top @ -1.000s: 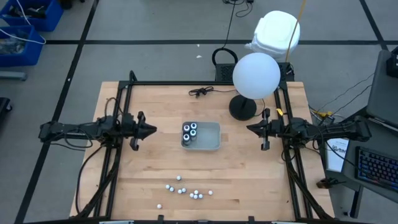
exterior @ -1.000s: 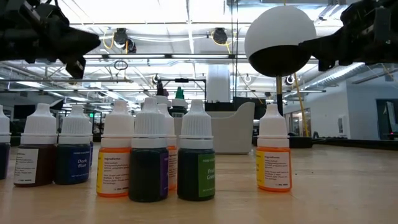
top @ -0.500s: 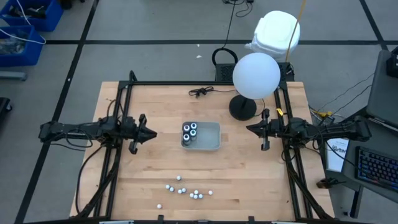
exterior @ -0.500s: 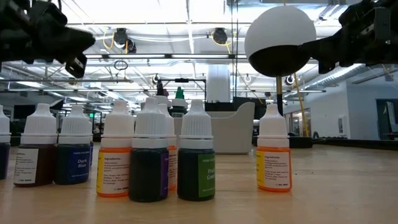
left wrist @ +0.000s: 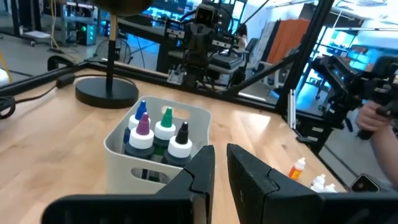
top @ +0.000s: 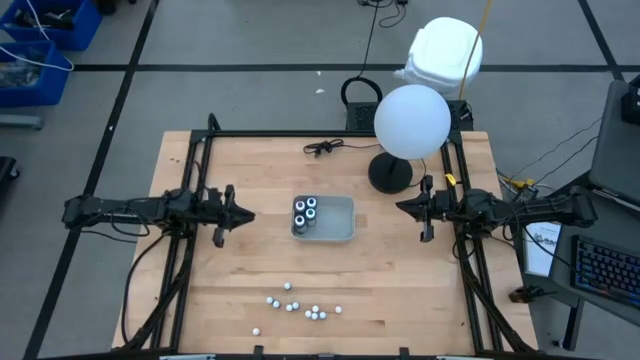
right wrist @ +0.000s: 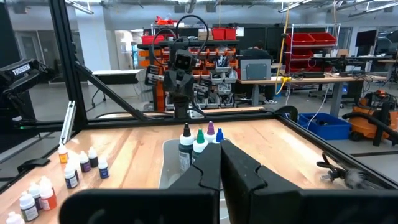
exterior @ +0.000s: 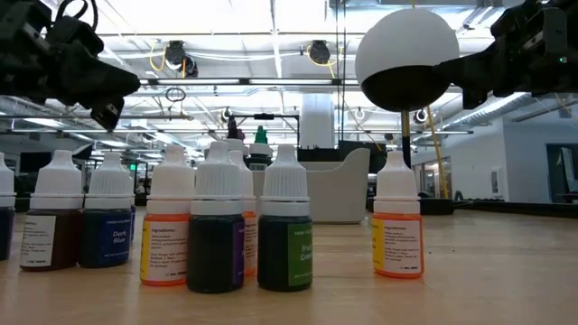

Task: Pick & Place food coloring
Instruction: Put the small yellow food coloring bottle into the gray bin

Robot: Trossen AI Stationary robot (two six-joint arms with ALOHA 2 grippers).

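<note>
Four dark food coloring bottles [top: 305, 213] with coloured tips stand upright in the left end of a grey tray [top: 340, 222] at the table's middle. They also show in the left wrist view [left wrist: 158, 130] and the right wrist view [right wrist: 198, 140]. Several tiny white-capped bottles [top: 300, 305] stand on the table near its front edge and fill the low view [exterior: 217, 235]. My left gripper [top: 245, 214] hovers left of the tray, slightly open and empty. My right gripper [top: 402, 207] hovers right of the tray, shut and empty.
A lamp with a white globe [top: 412, 120] and a black round base [top: 390, 173] stands at the far right of the table. A black cable [top: 322, 148] lies near the far edge. Bare wood lies between the tray and the tiny bottles.
My left gripper has tipped a little downward and edged toward the tray. My right gripper has kept still.
</note>
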